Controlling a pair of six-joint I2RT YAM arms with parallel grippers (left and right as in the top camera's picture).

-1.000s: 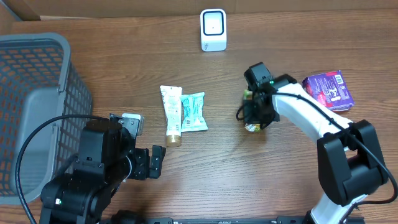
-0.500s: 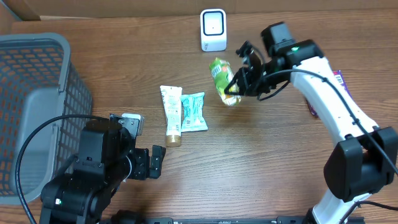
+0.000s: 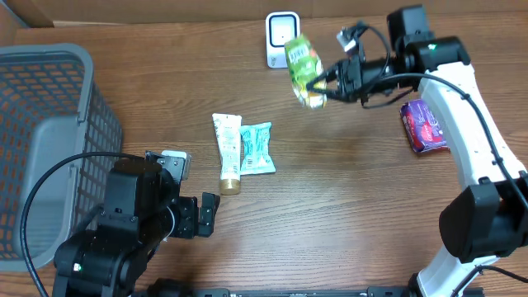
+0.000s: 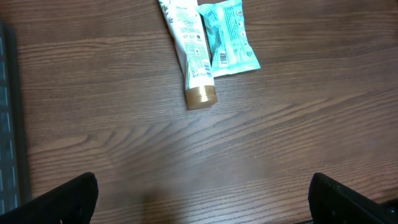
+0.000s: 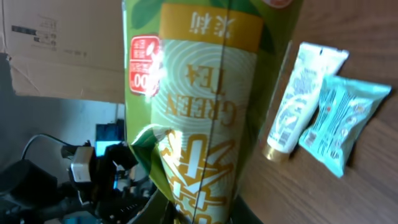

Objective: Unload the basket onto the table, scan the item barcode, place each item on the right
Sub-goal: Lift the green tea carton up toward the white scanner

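Observation:
A green-and-yellow green tea packet (image 3: 302, 68) hangs in the air just right of the white barcode scanner (image 3: 277, 37) at the table's far edge, overlapping its right side from above. My right gripper (image 3: 320, 84) is shut on the packet's lower end. In the right wrist view the packet (image 5: 205, 106) fills the middle, pinched between my right gripper (image 5: 208, 211) fingers at the bottom. My left gripper (image 4: 202, 202) is open over bare wood at the near left, holding nothing.
A white tube (image 3: 227, 153) with a gold cap and a teal packet (image 3: 256, 148) lie side by side mid-table. A purple packet (image 3: 425, 128) lies at the right under my right arm. A grey mesh basket (image 3: 49, 140) stands at the left edge.
My right arm has lifted the green tea packet off the table and carried it up and left to the scanner. The left arm has not moved.

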